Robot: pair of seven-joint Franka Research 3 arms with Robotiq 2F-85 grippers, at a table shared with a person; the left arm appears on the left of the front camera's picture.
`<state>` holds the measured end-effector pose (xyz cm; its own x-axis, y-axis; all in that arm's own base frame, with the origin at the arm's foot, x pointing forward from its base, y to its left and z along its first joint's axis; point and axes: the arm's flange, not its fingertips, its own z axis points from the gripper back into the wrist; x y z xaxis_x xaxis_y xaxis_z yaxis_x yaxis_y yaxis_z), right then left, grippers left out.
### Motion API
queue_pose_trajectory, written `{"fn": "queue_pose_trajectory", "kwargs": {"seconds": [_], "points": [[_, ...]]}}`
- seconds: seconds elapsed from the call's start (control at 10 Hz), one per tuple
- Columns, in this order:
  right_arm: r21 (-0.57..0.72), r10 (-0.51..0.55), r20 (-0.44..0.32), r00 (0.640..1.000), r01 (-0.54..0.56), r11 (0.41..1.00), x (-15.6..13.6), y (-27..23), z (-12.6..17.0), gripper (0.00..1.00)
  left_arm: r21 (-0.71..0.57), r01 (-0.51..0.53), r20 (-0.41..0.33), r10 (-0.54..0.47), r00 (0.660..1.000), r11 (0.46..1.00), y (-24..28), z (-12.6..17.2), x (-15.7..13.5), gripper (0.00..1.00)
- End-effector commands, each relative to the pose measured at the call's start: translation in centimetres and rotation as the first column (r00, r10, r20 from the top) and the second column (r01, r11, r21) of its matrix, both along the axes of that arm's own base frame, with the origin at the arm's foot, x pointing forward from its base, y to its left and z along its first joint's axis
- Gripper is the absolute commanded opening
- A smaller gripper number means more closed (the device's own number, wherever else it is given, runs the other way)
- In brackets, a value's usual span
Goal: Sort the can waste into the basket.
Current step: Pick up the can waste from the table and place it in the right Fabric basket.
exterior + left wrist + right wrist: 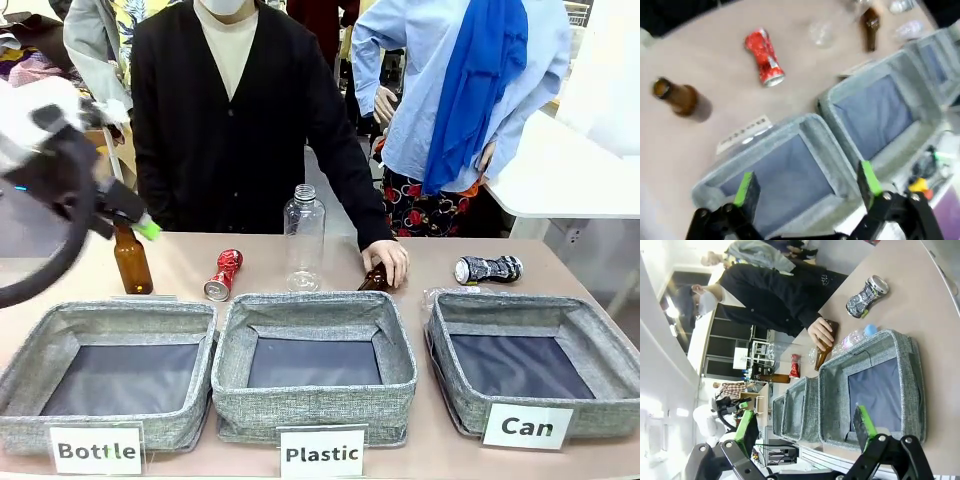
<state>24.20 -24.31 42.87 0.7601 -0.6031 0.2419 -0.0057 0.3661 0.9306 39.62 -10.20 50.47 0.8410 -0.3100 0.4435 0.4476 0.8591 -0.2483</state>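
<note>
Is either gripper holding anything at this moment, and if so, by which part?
Nothing is held. The left gripper and the right gripper are both open with nothing between the pads.

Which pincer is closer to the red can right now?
Left. The left pincer hangs above the Bottle basket, with the red can just beyond it. The right pincer is by the Can basket, at the row's other end.
</note>
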Motion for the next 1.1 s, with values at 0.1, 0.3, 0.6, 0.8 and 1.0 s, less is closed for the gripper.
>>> {"fn": "queue_pose_trajectory", "kwargs": {"seconds": [0.1,0.3,0.6,0.8,1.0], "points": [[-0.001,-0.002,0.039,0.999,0.002,1.000,0.2,-0.2,0.0,1.00,-0.069,0.009,0.014,-0.008,1.000,0.998,2.9,1.5,-1.7,1.00],[-0.001,-0.002,0.039,0.999,0.002,1.000,0.2,-0.2,0.0,1.00,-0.027,-0.002,-0.002,0.002,1.000,1.000,0.3,0.1,0.4,1.00],[-0.001,-0.002,0.039,0.999,0.002,1.000,0.2,-0.2,0.0,1.00,-0.038,-0.098,0.057,0.100,0.993,0.994,-1.5,-1.3,5.9,1.00],[-0.001,-0.002,0.039,0.999,0.002,1.000,0.2,-0.2,0.0,1.00,-0.023,-0.159,0.024,0.160,0.987,0.987,-2.6,-2.8,8.8,1.00],[-0.001,-0.002,0.039,0.999,0.002,1.000,0.2,-0.2,0.0,1.00,-0.056,-0.161,0.002,0.162,0.987,0.985,-3.1,-3.7,10.8,1.00]]}}
